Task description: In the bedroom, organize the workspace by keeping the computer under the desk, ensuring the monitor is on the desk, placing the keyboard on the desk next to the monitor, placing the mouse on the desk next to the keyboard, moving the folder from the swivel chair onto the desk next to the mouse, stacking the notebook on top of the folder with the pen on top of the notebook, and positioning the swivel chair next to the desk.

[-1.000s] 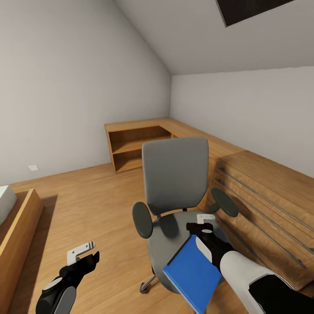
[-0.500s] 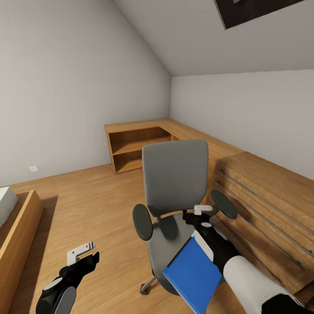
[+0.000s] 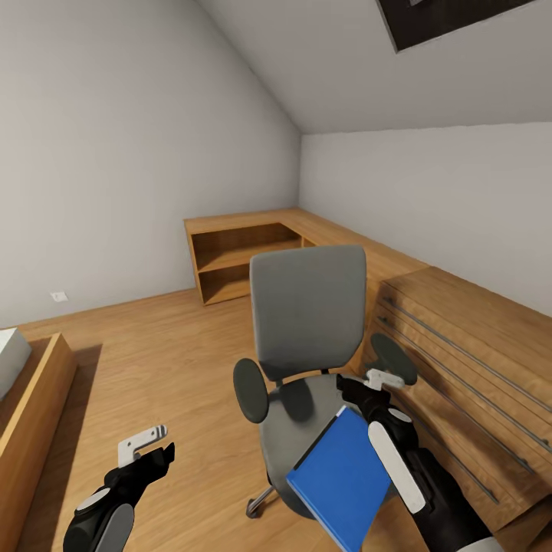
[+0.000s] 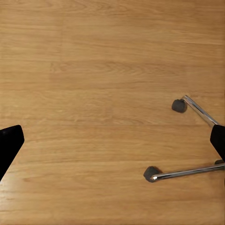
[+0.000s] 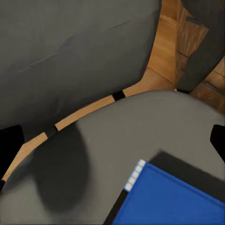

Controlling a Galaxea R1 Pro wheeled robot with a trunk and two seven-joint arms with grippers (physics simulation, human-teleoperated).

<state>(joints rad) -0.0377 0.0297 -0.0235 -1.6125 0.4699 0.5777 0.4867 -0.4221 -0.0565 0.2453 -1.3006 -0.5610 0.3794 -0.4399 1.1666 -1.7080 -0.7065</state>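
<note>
My right pincer (image 3: 373, 381) hangs released, fingers spread, over the swivel chair (image 3: 307, 360) seat, just past the far edge of the folder (image 3: 341, 479). The folder lies flat on the seat at about 5 o'clock of the backrest, its near corner overhanging the seat edge. A wooden dresser (image 3: 468, 368) stands at 3 o'clock of the chair. My left pincer (image 3: 146, 447) hangs released over the wood floor (image 4: 93, 93), well apart at 9 o'clock; chair castors (image 4: 179, 106) show in its wrist view.
</note>
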